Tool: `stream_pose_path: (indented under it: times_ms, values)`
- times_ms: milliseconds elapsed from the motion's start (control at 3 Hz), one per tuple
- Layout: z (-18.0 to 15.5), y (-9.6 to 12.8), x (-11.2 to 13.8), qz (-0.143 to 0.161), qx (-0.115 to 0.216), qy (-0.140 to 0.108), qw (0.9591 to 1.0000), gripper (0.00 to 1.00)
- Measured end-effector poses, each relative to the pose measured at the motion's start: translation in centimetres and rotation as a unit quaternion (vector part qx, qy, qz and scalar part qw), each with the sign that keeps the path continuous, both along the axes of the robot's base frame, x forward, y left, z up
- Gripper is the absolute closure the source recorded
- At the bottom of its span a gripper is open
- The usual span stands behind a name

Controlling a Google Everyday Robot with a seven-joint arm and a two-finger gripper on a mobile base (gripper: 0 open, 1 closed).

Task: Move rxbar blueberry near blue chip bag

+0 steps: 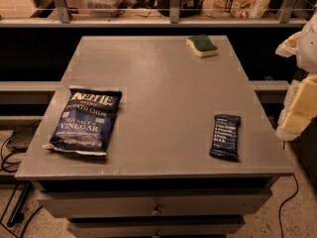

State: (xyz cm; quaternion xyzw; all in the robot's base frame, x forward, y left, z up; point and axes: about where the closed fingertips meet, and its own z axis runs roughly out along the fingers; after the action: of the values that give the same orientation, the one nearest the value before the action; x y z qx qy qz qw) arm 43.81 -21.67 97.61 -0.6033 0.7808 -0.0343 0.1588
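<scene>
Gripper (299, 103) right; one rxbar blueberry (225, 136), one chip bag (86, 120).

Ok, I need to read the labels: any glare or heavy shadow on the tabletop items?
Camera view: dim, warm light, no glare on the blue chip bag, whose white lettering stands out; the rxbar blueberry casts only a thin shadow along its lower edge; the pincer, at the right edge, looks pale and bright.
</scene>
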Motion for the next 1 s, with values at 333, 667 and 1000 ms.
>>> stream_pose_path:
  times_ms: [333,667,1000]
  values:
    - [0.0,0.0,0.0,0.000,0.000,0.000,1.0000,0.00]
    - [0.0,0.0,0.0,0.000,0.000,0.000,1.0000,0.00]
    - [-1.2,0.9,0.5,0.015,0.036,0.008,0.9992,0.00]
